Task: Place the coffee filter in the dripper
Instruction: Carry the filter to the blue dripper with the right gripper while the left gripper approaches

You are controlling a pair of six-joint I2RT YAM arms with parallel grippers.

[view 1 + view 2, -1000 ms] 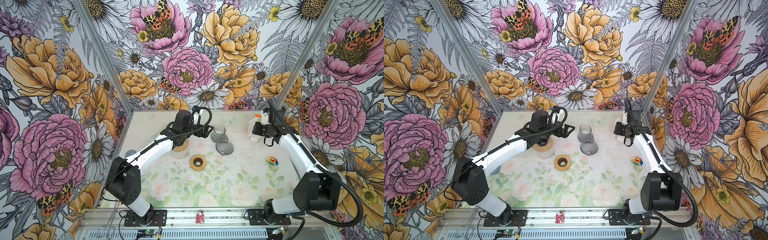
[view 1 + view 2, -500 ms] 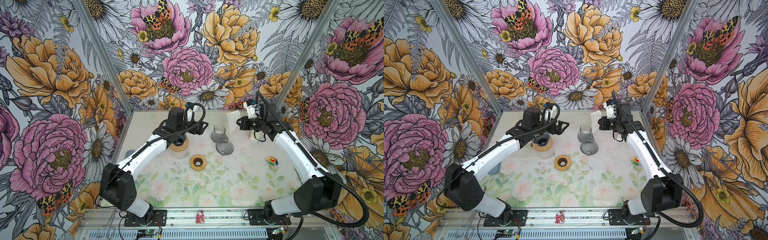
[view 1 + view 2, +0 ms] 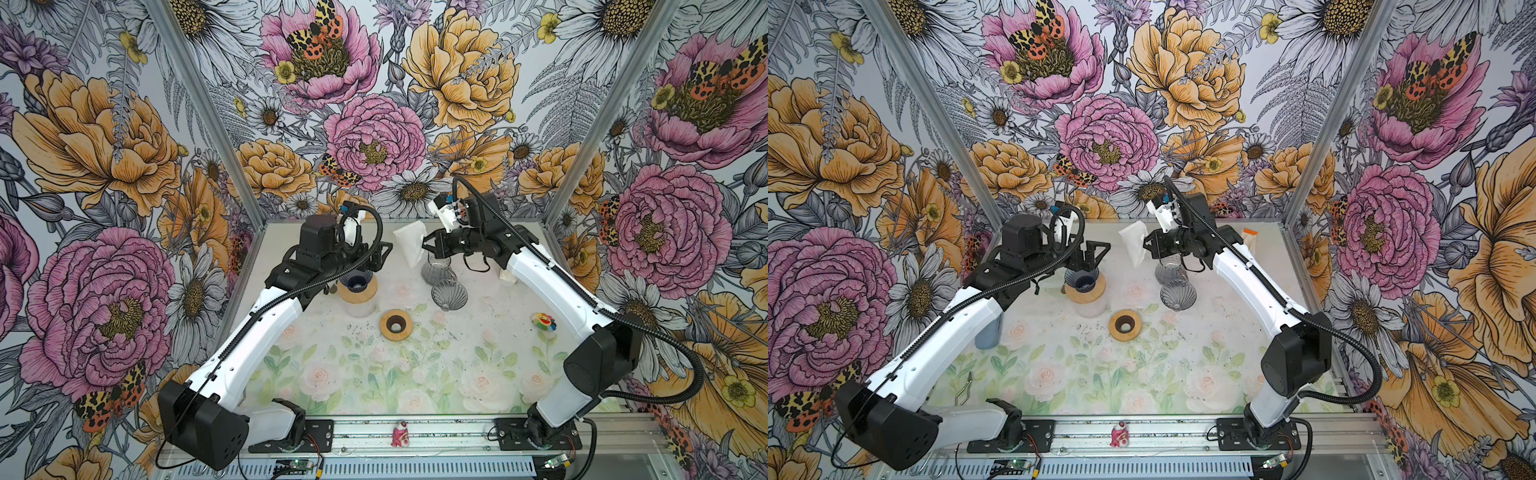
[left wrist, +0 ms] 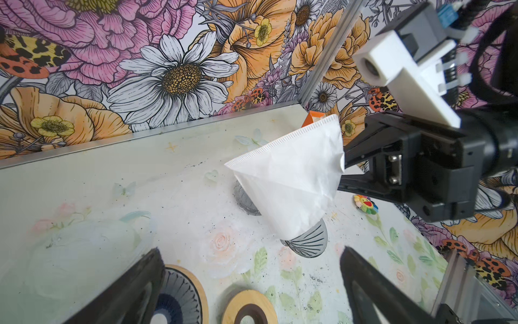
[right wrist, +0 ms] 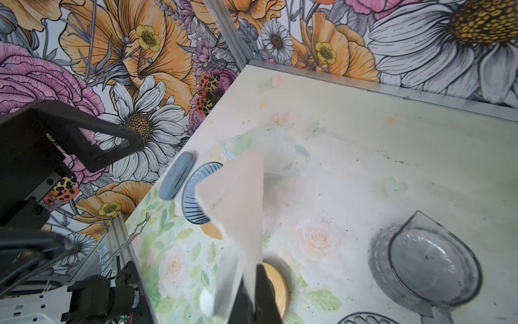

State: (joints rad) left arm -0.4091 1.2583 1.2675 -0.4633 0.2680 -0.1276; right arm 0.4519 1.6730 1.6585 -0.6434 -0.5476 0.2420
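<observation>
The right claw [image 3: 425,245] is clamping tight on one edge of the white coffee filter [image 3: 409,244] and is holding it in the air over the far middle of the tabletop [image 3: 457,340]. The filter is hanging point down (its crimped seam is showing in the left wrist view [image 4: 291,179]), between the two claws and touching no vessel.

To its left, the left claw [image 3: 380,251] is gaping with its jaws spread as wide as they go, gripping nothing. It is hovering just beyond the far right side of the blue dripper [image 3: 356,282]. This dripper is sitting upright in a wooden collar on a clear carafe [image 3: 359,306], left of the filter and lower.

Under the right claw a glass pitcher [image 3: 436,272] is standing, and a grey dripper [image 3: 449,296] is lying just on its near side. A loose wooden ring [image 3: 397,325] is resting nearer the middle, and a small flower toy [image 3: 543,322] is lying well off to the right.
</observation>
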